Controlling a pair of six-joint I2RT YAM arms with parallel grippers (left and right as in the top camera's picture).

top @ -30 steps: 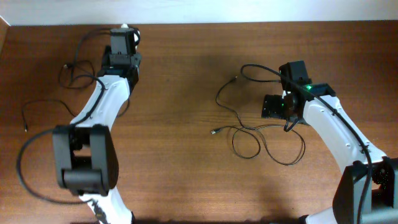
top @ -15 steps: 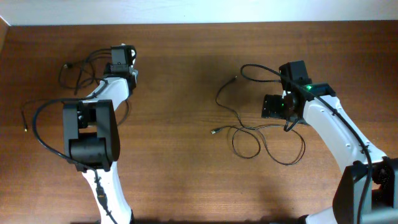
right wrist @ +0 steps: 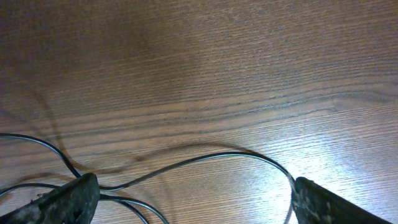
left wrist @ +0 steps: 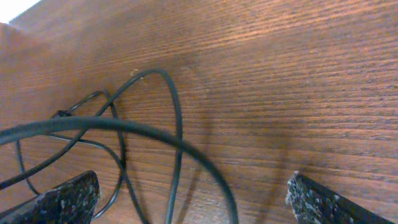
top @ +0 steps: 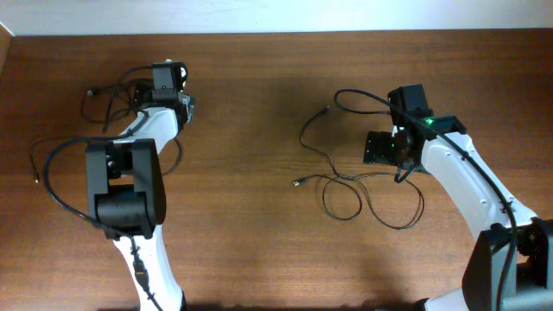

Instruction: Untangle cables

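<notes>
The left gripper (left wrist: 193,202) is seen spread wide, nothing pinched. A looped cable (left wrist: 175,118) is laid on the table (top: 251,250) under it, near the far left corner. The right gripper (right wrist: 193,199) is spread wide and empty, above a second cable (top: 346,184) sprawled in loops toward the middle of the table.

Cables (top: 346,177) loop on the table (top: 259,250) — by the left arm (top: 151,130) and the right arm (top: 458,164).
</notes>
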